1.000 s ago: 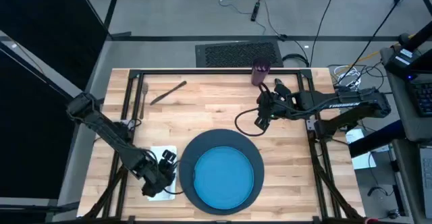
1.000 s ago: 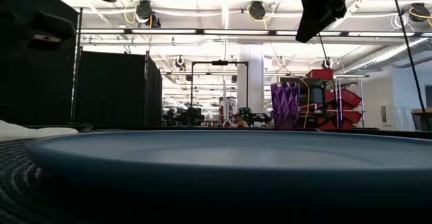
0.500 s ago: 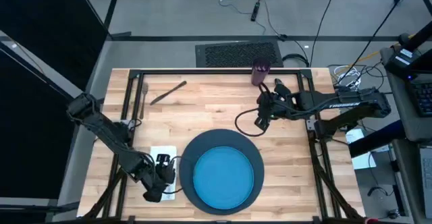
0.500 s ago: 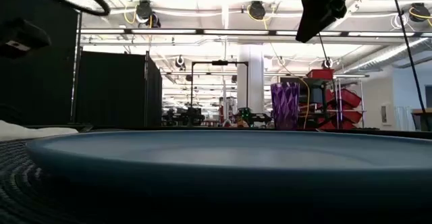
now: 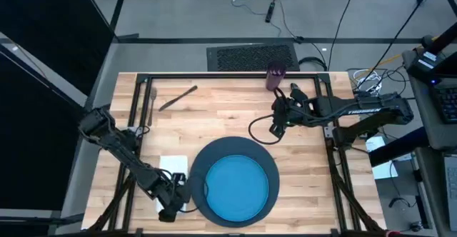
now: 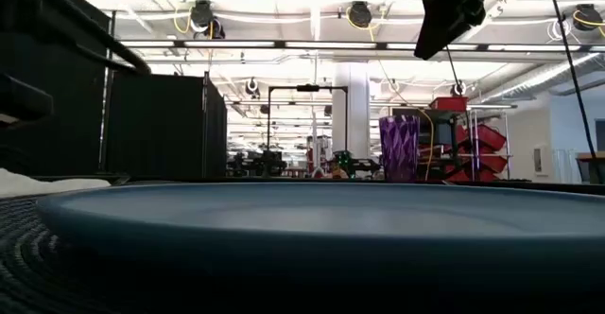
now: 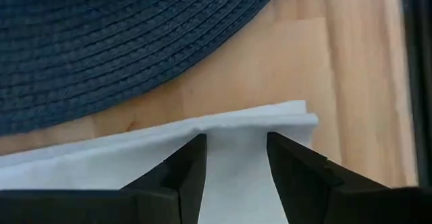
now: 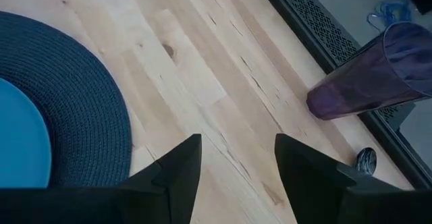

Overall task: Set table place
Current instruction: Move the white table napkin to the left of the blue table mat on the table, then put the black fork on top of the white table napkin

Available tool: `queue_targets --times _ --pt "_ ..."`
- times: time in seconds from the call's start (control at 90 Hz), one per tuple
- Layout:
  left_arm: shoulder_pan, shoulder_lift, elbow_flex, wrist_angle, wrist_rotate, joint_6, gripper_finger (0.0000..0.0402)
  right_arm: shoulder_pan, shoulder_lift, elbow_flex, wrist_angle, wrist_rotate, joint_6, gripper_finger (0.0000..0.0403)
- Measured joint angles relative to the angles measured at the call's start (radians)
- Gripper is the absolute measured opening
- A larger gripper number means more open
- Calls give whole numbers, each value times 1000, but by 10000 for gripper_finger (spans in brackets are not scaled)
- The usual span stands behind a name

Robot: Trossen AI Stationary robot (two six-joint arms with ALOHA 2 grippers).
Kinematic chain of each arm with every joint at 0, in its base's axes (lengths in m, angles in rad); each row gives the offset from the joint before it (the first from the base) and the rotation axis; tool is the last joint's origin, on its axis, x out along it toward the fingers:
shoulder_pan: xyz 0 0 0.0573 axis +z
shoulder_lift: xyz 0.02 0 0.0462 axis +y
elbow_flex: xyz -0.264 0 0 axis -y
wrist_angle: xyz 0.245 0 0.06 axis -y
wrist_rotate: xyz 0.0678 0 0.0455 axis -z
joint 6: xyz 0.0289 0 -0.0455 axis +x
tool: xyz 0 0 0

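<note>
Pale plank table (image 5: 228, 112), black-framed. At centre toward 6 o'clock, navy disc (image 5: 235, 151). At its 9 o'clock, just beside, white napkin (image 5: 171, 164). Toward 10 o'clock, fork (image 5: 153, 103) and knife (image 5: 178, 98). Near 12 o'clock edge, purple cup (image 5: 275, 76).

On the plank table (image 5: 214, 116), a bright blue plate (image 5: 236, 186) sits on a navy disc (image 5: 214, 155). The left gripper (image 5: 173, 200) is over the white napkin (image 5: 169, 163); purple cup (image 5: 275, 76), fork (image 5: 152, 103) and knife (image 5: 178, 98) lie at the far side.

Blue plate (image 5: 236, 186) centred on navy disc (image 5: 202, 160), napkin (image 5: 172, 163) beside
</note>
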Motion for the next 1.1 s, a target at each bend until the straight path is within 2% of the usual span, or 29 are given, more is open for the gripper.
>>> queue_targets --times 0.211,0.378,0.478,0.556,0.633,0.822,0.878,0.933,1.1 --pt "0 -61 28 -87 9 19 141 0 0 0 0 0 0 176" --pt "3 -120 109 -283 -74 44 141 0 0 0 0 -1 0 176" --pt "15 -156 176 -411 -162 45 141 0 0 0 0 3 0 176" --pt "24 -189 226 -505 -277 28 141 -1 0 0 0 5 -2 176" --pt "30 -231 264 -572 -448 18 141 -2 0 0 8 4 12 176" --pt "33 -329 276 -598 -1061 79 141 0 0 0 103 -1 11 176" --pt "50 -352 276 -602 -1194 79 141 7 1 0 122 -17 -29 176" --pt "83 -376 276 -622 -1237 71 141 23 3 -11 154 -47 -93 176" --pt "258 -454 225 -653 -1234 -35 141 69 5 -147 397 -192 -284 176"
